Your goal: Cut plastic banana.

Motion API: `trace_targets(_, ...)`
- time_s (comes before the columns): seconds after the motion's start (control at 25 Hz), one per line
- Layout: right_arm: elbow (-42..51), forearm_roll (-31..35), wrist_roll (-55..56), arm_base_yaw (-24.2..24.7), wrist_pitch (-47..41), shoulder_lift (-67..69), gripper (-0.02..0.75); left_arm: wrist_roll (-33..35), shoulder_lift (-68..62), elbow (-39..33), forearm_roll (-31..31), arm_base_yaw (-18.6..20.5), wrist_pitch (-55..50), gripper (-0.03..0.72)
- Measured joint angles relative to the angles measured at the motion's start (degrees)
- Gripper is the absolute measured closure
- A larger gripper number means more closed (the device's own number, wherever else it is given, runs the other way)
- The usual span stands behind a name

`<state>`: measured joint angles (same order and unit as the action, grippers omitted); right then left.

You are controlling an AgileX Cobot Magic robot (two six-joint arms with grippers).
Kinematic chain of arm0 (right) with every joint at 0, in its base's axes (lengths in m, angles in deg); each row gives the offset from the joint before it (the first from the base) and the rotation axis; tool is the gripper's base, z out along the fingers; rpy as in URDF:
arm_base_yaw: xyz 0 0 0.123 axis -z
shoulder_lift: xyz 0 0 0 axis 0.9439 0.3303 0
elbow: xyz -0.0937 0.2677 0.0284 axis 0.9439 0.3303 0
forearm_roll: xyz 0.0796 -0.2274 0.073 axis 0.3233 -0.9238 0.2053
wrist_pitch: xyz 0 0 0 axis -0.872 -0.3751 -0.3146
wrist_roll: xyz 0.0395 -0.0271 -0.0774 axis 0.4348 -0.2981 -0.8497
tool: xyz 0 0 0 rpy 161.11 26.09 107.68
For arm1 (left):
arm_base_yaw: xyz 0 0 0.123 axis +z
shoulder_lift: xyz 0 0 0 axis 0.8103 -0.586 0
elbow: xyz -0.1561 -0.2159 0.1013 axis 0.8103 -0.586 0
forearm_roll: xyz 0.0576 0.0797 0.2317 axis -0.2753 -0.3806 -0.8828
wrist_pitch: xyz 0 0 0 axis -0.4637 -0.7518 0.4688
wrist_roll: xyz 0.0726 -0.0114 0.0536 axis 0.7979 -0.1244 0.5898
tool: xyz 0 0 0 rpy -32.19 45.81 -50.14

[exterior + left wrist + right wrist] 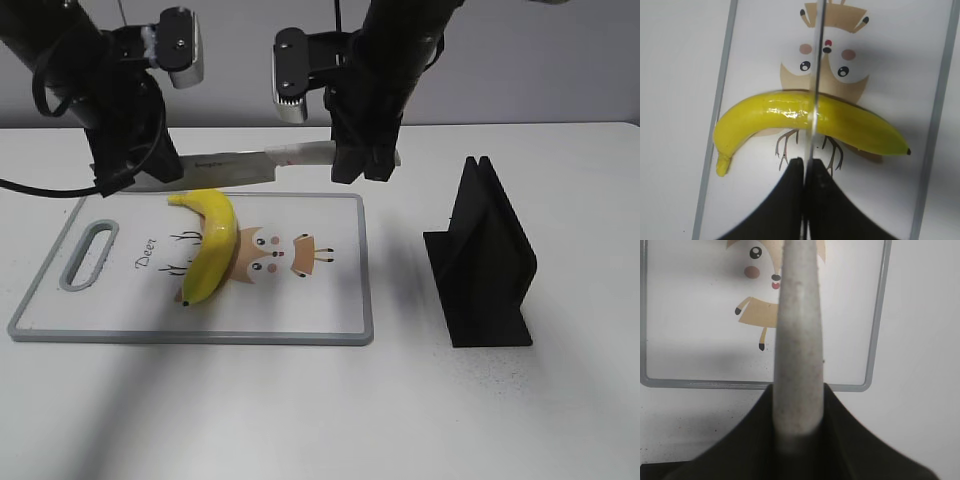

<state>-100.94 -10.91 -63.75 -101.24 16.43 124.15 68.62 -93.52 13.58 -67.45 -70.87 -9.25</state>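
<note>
I hold the knife [235, 170] above the banana [210, 243], left gripper [125, 170] clamped on the blade, right gripper [362, 160] on the handle (both tight); next I'd press straight down.

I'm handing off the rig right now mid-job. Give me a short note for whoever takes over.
Right gripper: shut on the knife handle.
Left gripper: shut on the blade near its tip.
Knife: held level above the cutting board; in the left wrist view the blade crosses the plastic banana at its middle.
Banana: whole, lying on the board over the deer print.
Black knife stand: empty, right of the board.
Done: knife picked up and lined up.
Left: lower it and cut.
</note>
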Motion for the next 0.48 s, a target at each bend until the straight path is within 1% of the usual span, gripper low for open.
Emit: trace_targets(0.48, -0.01, -0.45, 0.00, 0.00, 3.24, 2.24, 0.557, 0.12, -3.95, 0.00, -1.04, 0.00, 3.67, 0.689)
